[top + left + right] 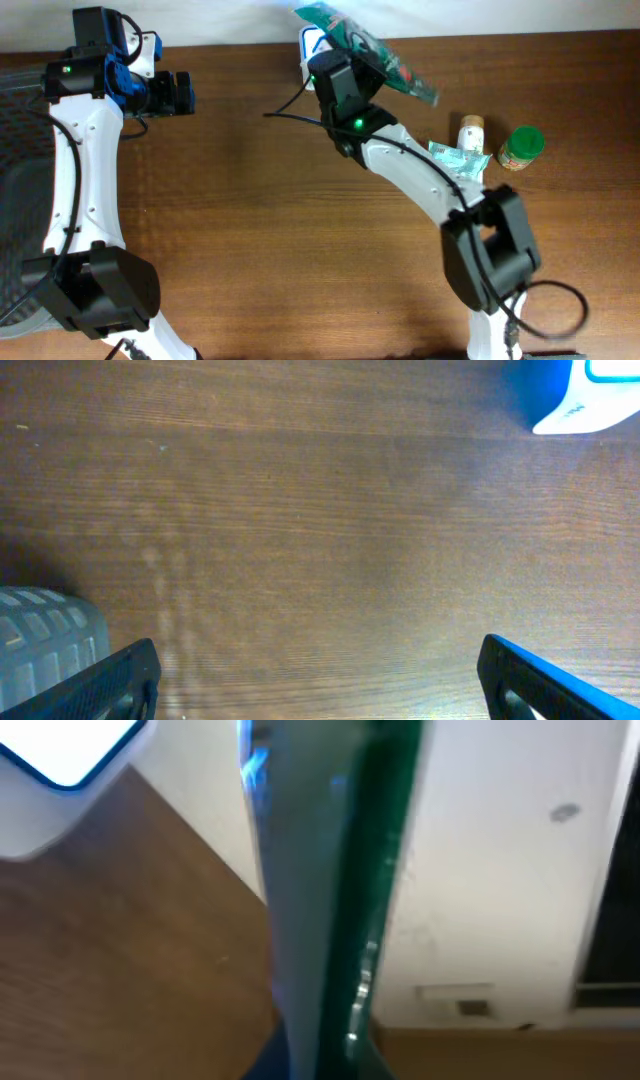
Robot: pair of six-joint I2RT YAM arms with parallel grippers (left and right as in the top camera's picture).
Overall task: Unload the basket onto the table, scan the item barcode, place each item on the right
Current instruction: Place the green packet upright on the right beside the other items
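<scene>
Green packet [330, 900] ran down the middle of the right wrist view, clamped edge-on in the right end effector [352, 50] and held above the worktop [250, 250] at the far edge, probably to present its print to the white-blue scanner [310, 42] just behind. Barcode not visible. Left end effector [190, 92] hung released at far left, empty, likely keeping clear.
</scene>
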